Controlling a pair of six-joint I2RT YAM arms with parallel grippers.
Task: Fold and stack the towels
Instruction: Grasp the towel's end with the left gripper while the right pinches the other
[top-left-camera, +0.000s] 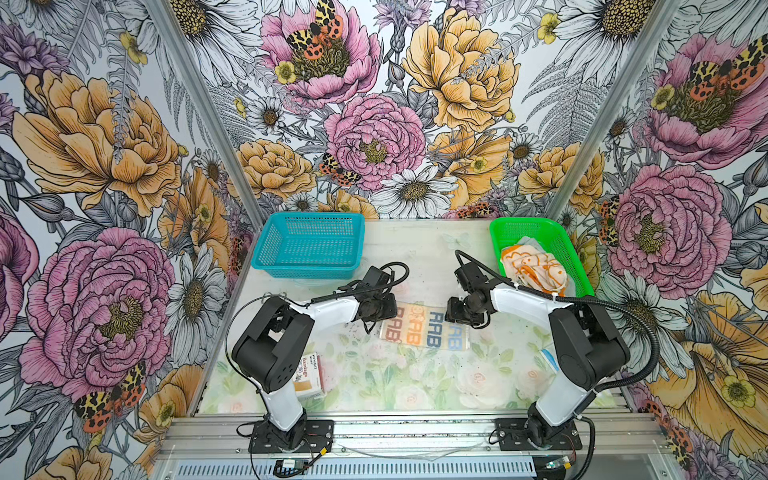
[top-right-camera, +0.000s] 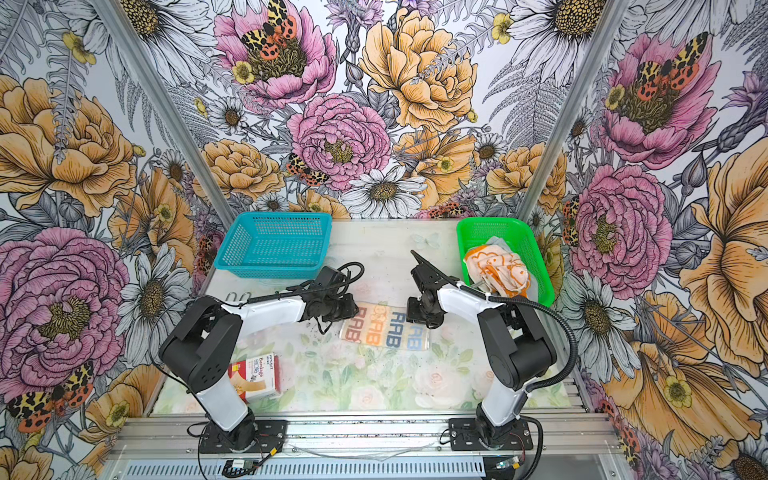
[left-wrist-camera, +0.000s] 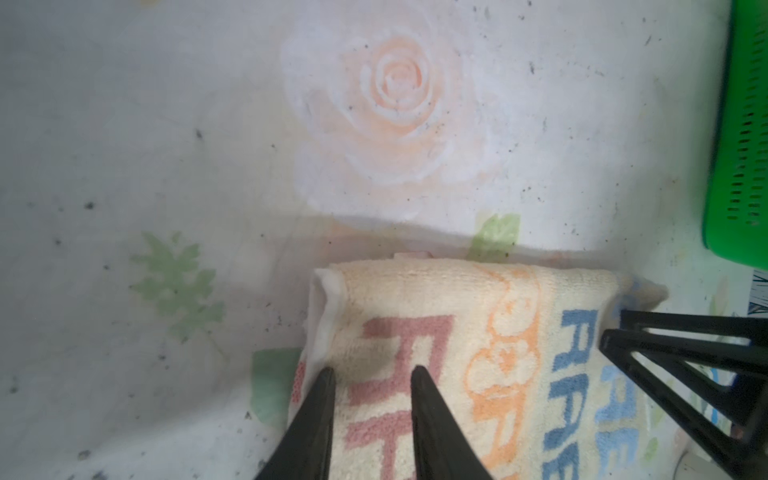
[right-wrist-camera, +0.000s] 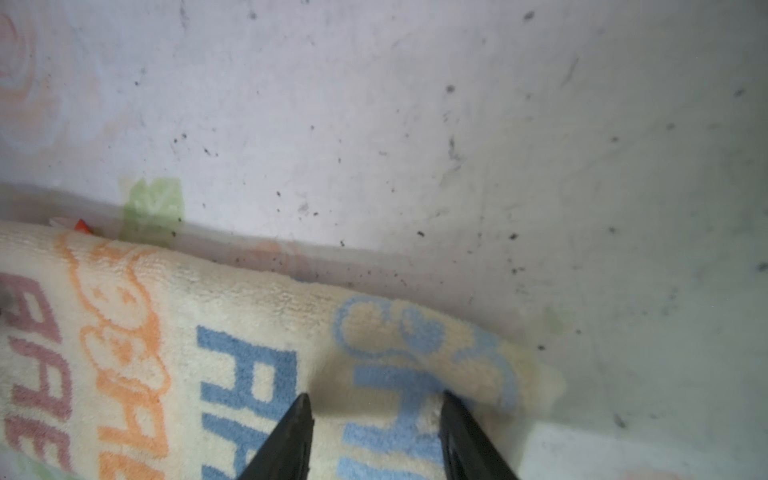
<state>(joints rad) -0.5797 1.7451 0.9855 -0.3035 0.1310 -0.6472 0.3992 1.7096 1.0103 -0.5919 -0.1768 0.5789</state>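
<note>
The cream towel (top-left-camera: 424, 330) (top-right-camera: 384, 330) with orange, brown and blue lettering lies folded flat in the middle of the table. My left gripper (left-wrist-camera: 372, 372) (top-left-camera: 386, 313) is open, with its tips down on the towel's (left-wrist-camera: 436, 299) far left corner. My right gripper (right-wrist-camera: 376, 395) (top-left-camera: 455, 313) is open wider over the far right corner of the towel (right-wrist-camera: 257, 307), nothing pinched between its fingers. The white towel (top-left-camera: 534, 270) (top-right-camera: 496, 268) with an orange cartoon print lies crumpled in the green basket (top-left-camera: 536, 224). A bit of pale grey cloth (top-left-camera: 524, 242) shows behind it.
A turquoise basket (top-left-camera: 309, 245) (top-right-camera: 274, 243) stands at the back left, just beyond the left wrist. A red-and-white bandage box (top-left-camera: 309, 376) (top-right-camera: 255, 376) lies by the left arm's base. The green basket's wall (left-wrist-camera: 739, 145) is some way beyond the right gripper.
</note>
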